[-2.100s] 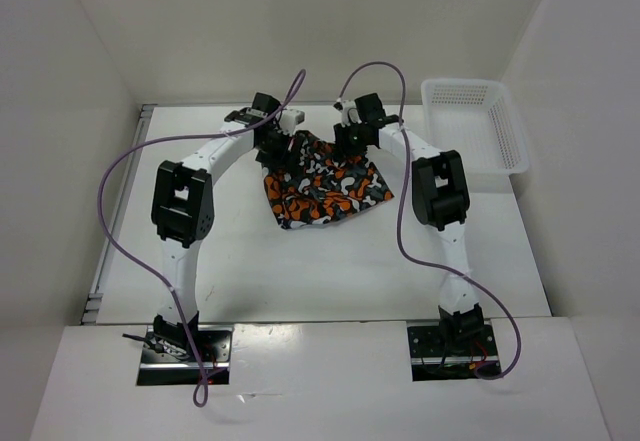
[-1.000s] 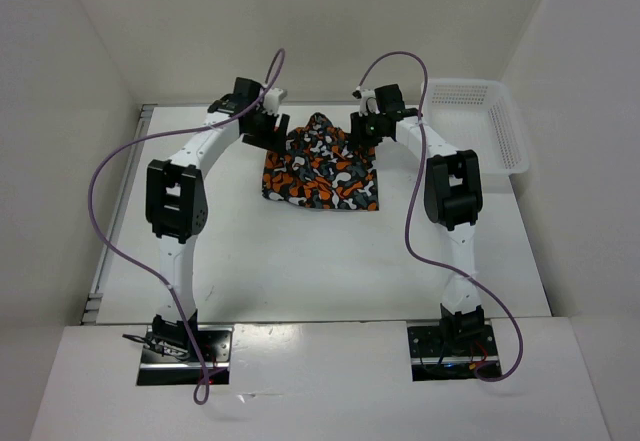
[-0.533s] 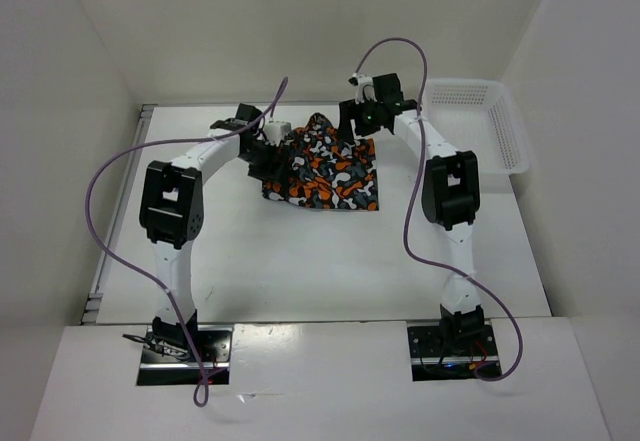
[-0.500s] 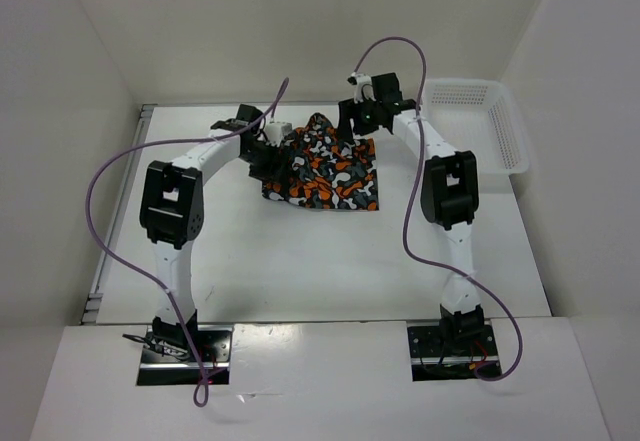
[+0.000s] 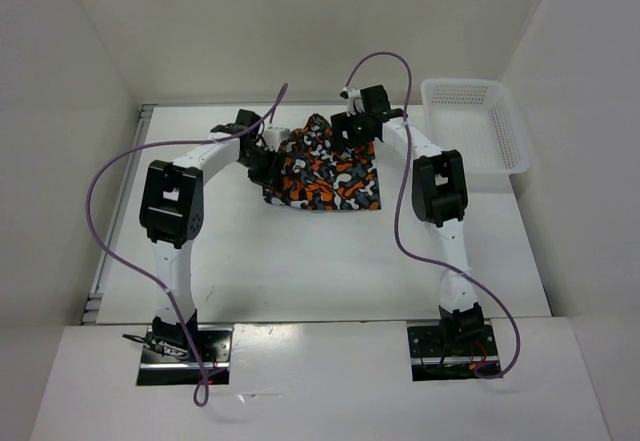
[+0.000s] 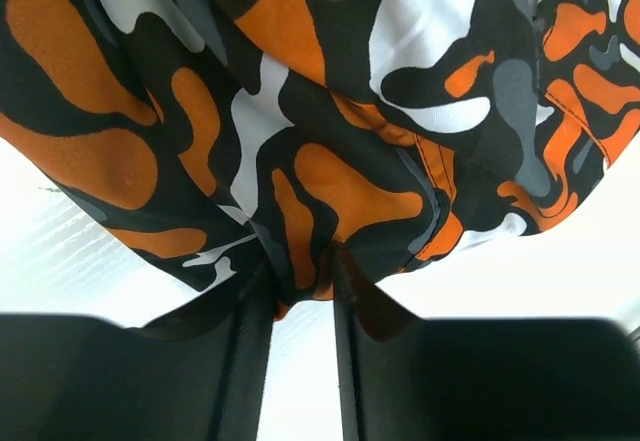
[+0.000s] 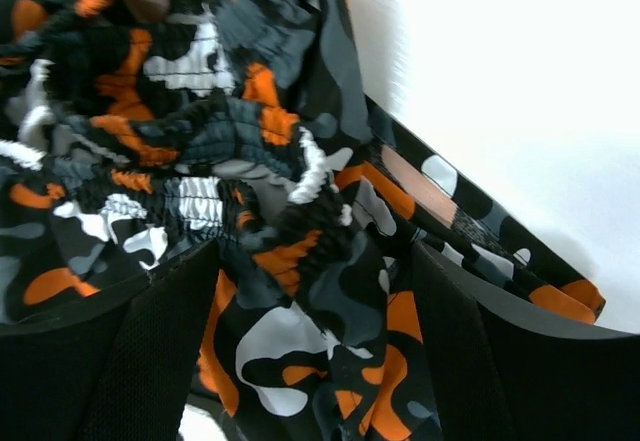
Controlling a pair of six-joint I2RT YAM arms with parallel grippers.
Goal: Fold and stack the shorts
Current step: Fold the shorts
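Observation:
The shorts, blotched orange, black, grey and white, lie bunched at the back middle of the white table. My left gripper sits at their left edge. In the left wrist view its narrow jaws are closing on a fold of the shorts between the tips. My right gripper is at the far right corner of the cloth. In the right wrist view its fingers stand wide apart over the gathered waistband, with loose cloth lying between them.
A white mesh basket stands at the back right corner of the table. White walls close in the table at the back and both sides. Purple cables loop above both arms.
My left gripper has moved in to the shorts' left edge and is closing on a fold. The right gripper has opened and shifted slightly toward the back over the waistband.

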